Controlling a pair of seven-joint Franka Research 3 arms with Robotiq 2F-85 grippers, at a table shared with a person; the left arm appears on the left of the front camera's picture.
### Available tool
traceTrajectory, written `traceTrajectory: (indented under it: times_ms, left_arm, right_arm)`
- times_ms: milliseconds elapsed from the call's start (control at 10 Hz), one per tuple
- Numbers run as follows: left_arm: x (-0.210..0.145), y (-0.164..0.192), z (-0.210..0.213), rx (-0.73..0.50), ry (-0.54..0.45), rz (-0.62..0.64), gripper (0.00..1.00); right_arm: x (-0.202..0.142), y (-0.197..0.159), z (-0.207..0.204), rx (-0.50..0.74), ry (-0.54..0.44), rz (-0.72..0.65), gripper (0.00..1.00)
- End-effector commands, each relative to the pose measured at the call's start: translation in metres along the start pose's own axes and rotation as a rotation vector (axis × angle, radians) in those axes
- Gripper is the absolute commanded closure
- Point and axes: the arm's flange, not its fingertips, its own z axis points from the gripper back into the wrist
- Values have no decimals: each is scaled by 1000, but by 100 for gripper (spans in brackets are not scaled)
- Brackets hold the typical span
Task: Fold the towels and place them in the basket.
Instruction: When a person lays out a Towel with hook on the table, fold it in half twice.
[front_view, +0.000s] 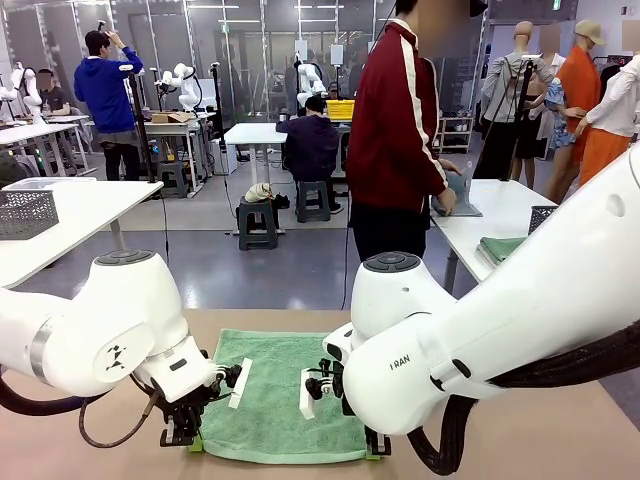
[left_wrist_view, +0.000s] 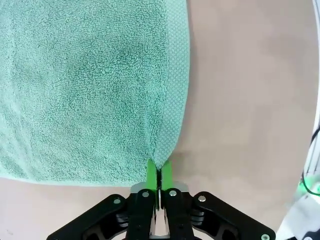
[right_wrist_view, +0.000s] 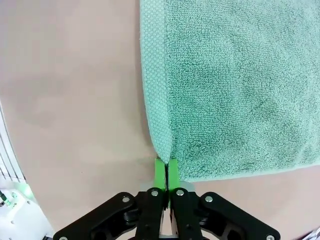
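A sea-green towel (front_view: 280, 395) lies spread flat on the tan table (front_view: 560, 430), at 6 o'clock in the front view, between the two white arms. The left claw (front_view: 193, 441) sits at the towel's 7 o'clock corner and the right claw (front_view: 375, 450) at its 5 o'clock corner, both low against the tabletop. In the left wrist view the left claw (left_wrist_view: 159, 171) is pinched fully together on that corner, the cloth puckered up between its green pads. From there the towel (left_wrist_view: 85, 85) runs off towards 11 o'clock, with bare table (left_wrist_view: 250, 100) at 2 o'clock. The right wrist view mirrors this: the right claw (right_wrist_view: 166, 167) is clamped tight on its own corner, with the towel (right_wrist_view: 235, 85) spreading towards 1 o'clock and bare table (right_wrist_view: 70, 90) at 10 o'clock. Across the table, at 1 o'clock in the front view, a person in a dark red jacket (front_view: 400, 120) stands at a white table (front_view: 510, 205). One hand (front_view: 443, 200) rests on a grey-blue towel (front_view: 462, 190) there. On that same table, at 3 o'clock, a folded green towel (front_view: 500, 247) lies near a dark lattice basket (front_view: 541, 216) at the picture's right edge.
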Motion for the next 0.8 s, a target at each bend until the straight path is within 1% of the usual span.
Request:
traceTrajectory:
  times_ms: [0,100,600,700]
  left_arm:
    - [-1,0,0,-1,0,-2,100]
    - [0,0,0,0,0,0,96]
    - [-5,8,59,88,-25,7,96]
    - [-4,9,66,102,-30,5,96]
  right_arm:
    - [0,0,-1,2,1,3,100]
    - [0,0,0,0,0,0,98]
    - [5,-8,53,-75,9,31,98]
    - [8,-9,63,-94,18,36,98]
